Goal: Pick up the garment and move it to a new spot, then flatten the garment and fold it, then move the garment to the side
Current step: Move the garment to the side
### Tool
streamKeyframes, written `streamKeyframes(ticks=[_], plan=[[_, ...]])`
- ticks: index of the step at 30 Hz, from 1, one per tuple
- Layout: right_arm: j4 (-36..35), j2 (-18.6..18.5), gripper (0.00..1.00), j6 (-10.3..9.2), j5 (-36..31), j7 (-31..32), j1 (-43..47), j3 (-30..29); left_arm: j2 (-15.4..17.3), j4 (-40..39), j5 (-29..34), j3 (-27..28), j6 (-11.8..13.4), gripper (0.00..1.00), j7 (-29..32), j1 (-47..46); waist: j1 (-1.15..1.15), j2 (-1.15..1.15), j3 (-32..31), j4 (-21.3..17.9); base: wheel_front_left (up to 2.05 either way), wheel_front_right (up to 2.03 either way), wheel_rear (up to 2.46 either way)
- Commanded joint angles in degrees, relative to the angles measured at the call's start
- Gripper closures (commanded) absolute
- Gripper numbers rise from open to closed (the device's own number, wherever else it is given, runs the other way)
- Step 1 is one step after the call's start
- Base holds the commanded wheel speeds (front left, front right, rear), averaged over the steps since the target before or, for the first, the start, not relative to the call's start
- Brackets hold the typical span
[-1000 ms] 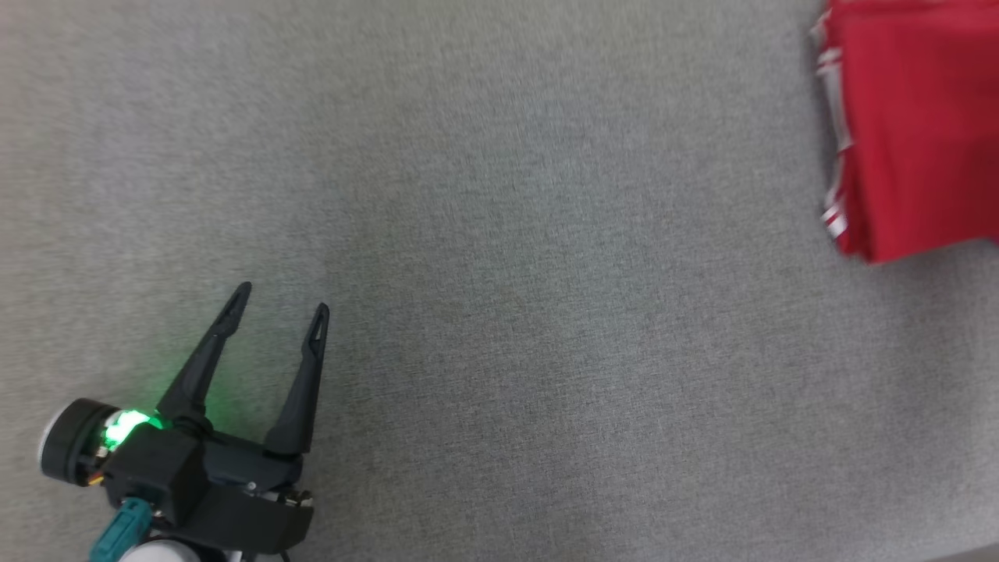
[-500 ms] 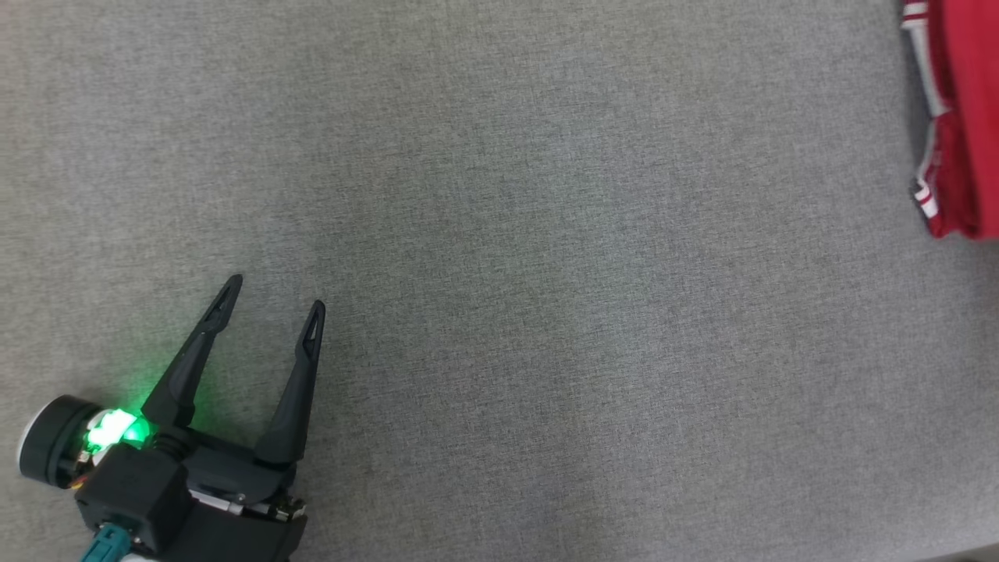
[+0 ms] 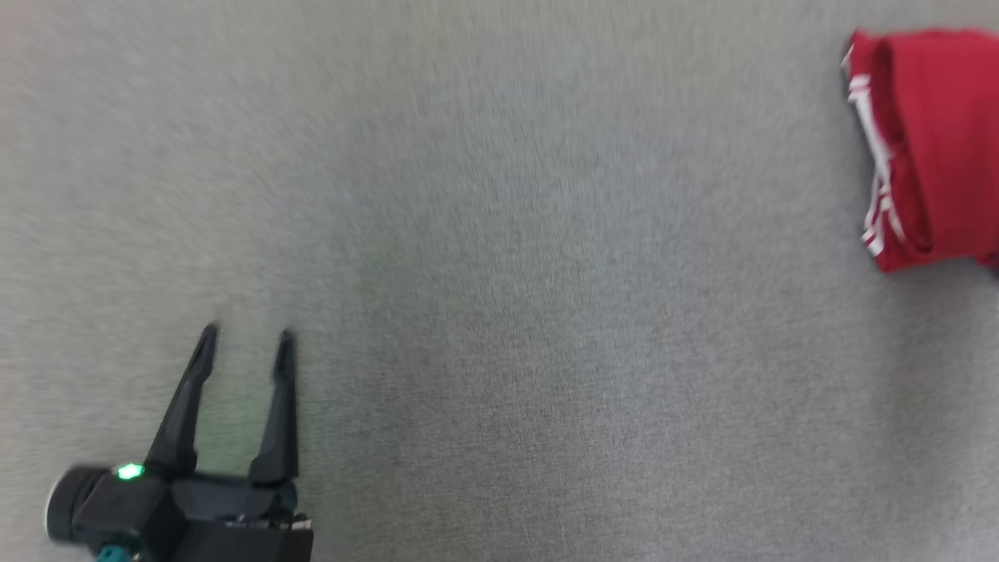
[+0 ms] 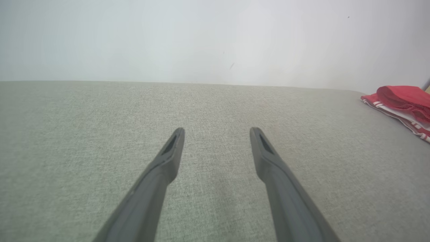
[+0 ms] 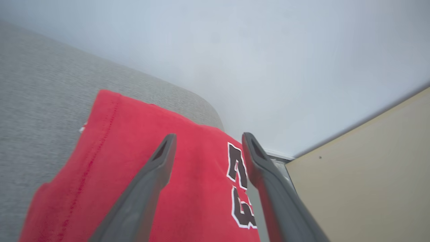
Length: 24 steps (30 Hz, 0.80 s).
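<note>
Head view shows, at the left, the left gripper (image 3: 247,336), its two dark fingers wide and empty over the grey woven surface (image 3: 499,312). At the far right edge lies the folded red jersey garment (image 3: 936,140) with white stripes. The right gripper (image 5: 209,136) is spread wide over it, holding nothing; it should best rise straight up, so no finger drags the fold.

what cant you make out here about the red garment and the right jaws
- Head view: the garment is cut off by the right edge and smeared by motion blur, so its full outline is unknown.
- Right wrist view: the printed number ends at the cloth's edge beside a jaw; whether it is whole cannot be told.
- Right wrist view: the right gripper has its jaws apart over the cloth; touching or hovering cannot be told.
</note>
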Motion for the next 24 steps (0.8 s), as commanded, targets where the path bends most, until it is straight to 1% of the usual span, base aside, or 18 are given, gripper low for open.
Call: streamKeyframes(ticks=[1, 4, 8, 12, 13, 15, 17, 18, 22, 24], plan=[[-1.0, 1.1, 0.00, -0.14, 1.1, -1.1, 2.7, 0.6, -1.0, 0.6, -0.8, 0.4, -0.1, 0.00, -0.5, 1.5, 0.00, 0.00, -9.6, 2.8, 0.00, 0.00, 0.00], [-5.3, 4.3, 0.00, -0.14, 4.6, -2.9, 9.0, 2.1, -2.8, 2.4, -1.9, 2.3, 0.5, 0.00, -0.6, 3.8, 0.00, 0.00, -15.0, 4.0, 0.00, 0.00, 0.00], [-11.9, 4.9, 0.00, -0.14, 7.8, -3.3, 17.7, 5.4, -5.1, 4.3, -2.9, 4.7, -0.3, 0.00, -0.5, 6.5, 0.00, 0.00, -20.7, 5.4, 0.00, 0.00, 0.00], [-17.5, 7.3, 0.00, -0.14, 11.5, -3.6, 25.6, 5.5, -6.2, 7.8, -2.3, 6.1, -0.9, 0.00, -0.5, 9.3, 0.00, 0.00, -25.8, 6.7, 0.00, 0.00, 0.00], [-18.8, 8.1, 0.00, -0.14, 12.0, -3.2, 27.3, 5.4, -6.3, 8.5, -1.7, 6.5, -0.6, 0.00, -0.6, 9.5, 0.00, 0.00, -26.5, 7.0, 0.00, 0.00, 0.00], [-20.5, 8.5, 0.00, -0.14, 14.0, -3.0, 29.9, 5.3, -6.6, 9.7, -1.1, 7.3, -0.4, 0.00, -0.6, 9.7, 0.00, 0.00, -27.4, 7.6, 0.00, 0.00, 0.00], [-21.5, 11.2, 0.00, -0.13, 15.6, -3.6, 32.7, 4.4, -7.0, 10.6, -0.4, 8.2, -0.5, 0.00, -0.6, 9.9, 0.00, 0.00, -28.3, 8.0, 0.00, 0.00, 0.00], [-21.5, 11.2, 0.00, -0.13, 15.6, -3.6, 32.7, 4.4, -7.0, 10.6, -0.4, 8.2, -0.5, 0.00, -0.6, 9.9, 0.00, 0.00, -28.3, 8.0, 0.00, 0.00, 0.00], [-23.0, 16.1, 0.00, -0.14, 17.9, -5.7, 36.4, 2.5, -7.8, 11.4, 0.4, 9.5, -1.4, 0.00, -0.6, 10.7, 0.00, 0.00, -29.3, 8.2, 0.00, 0.00, 0.00], [-22.9, 18.2, 0.00, -0.13, 18.4, -6.3, 38.5, 3.6, -8.0, 11.7, 0.7, 10.2, -2.3, 0.00, -0.6, 11.0, 0.00, 0.00, -29.6, 8.2, 0.00, 0.00, 0.00]])
